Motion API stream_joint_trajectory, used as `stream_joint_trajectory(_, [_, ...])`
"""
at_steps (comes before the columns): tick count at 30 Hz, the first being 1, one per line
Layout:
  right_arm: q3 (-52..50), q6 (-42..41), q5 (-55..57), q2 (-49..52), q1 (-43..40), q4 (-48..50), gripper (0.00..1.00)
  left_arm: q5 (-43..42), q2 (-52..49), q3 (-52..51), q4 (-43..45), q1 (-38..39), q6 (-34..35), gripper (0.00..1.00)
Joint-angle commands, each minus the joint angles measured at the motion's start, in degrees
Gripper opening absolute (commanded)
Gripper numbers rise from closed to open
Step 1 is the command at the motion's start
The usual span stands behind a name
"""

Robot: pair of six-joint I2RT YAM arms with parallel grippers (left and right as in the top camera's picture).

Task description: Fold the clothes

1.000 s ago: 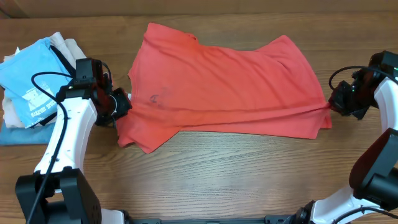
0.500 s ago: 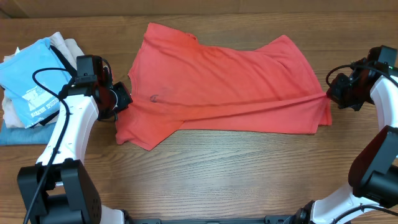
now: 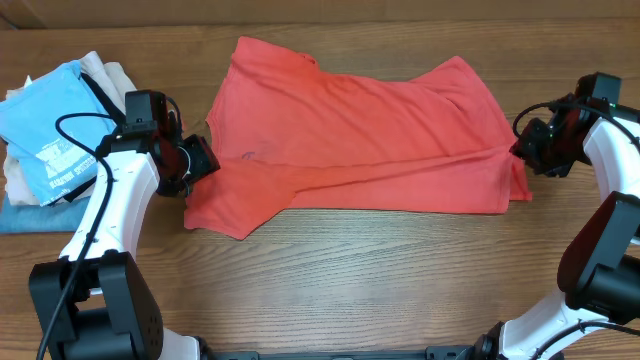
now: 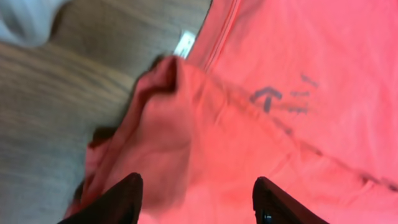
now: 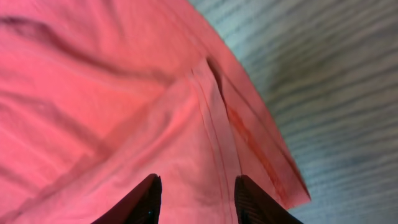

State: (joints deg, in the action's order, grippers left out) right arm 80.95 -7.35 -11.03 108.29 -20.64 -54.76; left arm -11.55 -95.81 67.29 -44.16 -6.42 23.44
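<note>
The red T-shirt (image 3: 360,130) lies spread across the middle of the worktop (image 3: 400,290), with a taut crease running between the arms. The left gripper (image 3: 203,158) has its jaws opening at the bunched left edge. The right gripper (image 3: 520,150) has its jaws opening at the hem opposite. The left wrist view shows a white tag (image 4: 185,43) and dark print (image 4: 273,99) plainly. Overhead shows the folded pile (image 3: 50,140) at the far left.

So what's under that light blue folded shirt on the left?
A cream garment and a blue layer at the bottom poke out beneath the light blue shirt; anything else in the stack is covered.
</note>
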Motion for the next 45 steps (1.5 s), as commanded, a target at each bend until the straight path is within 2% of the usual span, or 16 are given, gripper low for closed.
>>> stream_joint_trajectory(1, [0.0, 0.1, 0.9, 0.5, 0.0, -2.1, 0.42, -2.0, -0.4, -0.1, -4.5, -0.3, -2.5, 0.63])
stream_joint_trajectory(5, [0.0, 0.1, 0.9, 0.5, 0.0, -5.9, 0.42, -0.8, -0.4, -0.1, -11.4, -0.3, -5.6, 0.66])
stream_joint_trajectory(12, [0.0, 0.1, 0.9, 0.5, 0.0, -7.3, 0.42, 4.9, -0.4, -2.9, -13.9, -0.3, -8.4, 0.69])
stream_joint_trajectory(18, [0.0, 0.1, 0.8, 0.5, 0.0, -7.6, 0.42, 5.2, -0.4, -6.8, -13.4, -0.3, -8.5, 0.68])
stream_joint_trajectory(27, [0.0, -0.1, 0.8, 0.5, 0.0, -7.8, 0.42, 4.0, -0.4, -10.4, -5.8, -0.3, -8.5, 0.63])
stream_joint_trajectory(31, [0.0, -0.1, 0.4, 0.5, 0.0, -8.0, 0.43, 4.0, -0.4, -10.4, -4.5, -0.3, -8.5, 0.52])
stream_joint_trajectory(37, [0.0, -0.1, 0.4, 0.5, 0.0, -8.6, 0.43, 4.2, -0.4, -10.6, -3.8, -0.3, -8.5, 0.27])
stream_joint_trajectory(38, [0.0, -0.1, 0.4, 0.5, 0.0, -8.8, 0.43, 4.2, -0.4, -10.6, -3.6, -0.3, -8.5, 0.22])
stream_joint_trajectory(39, [0.0, -0.1, 0.4, 0.5, 0.0, -9.0, 0.43, 4.2, -0.4, -10.6, -3.5, -0.3, -8.5, 0.11])
stream_joint_trajectory(40, [0.0, -0.1, 0.4, 0.5, 0.0, -9.1, 0.43, 4.2, -0.4, -10.6, -3.4, -0.3, -8.5, 0.05])
stream_joint_trajectory(45, [0.0, -0.1, 0.4, 0.5, 0.0, -9.7, 0.43, 4.3, -0.4, -10.6, -3.1, -0.3, -8.4, 0.04])
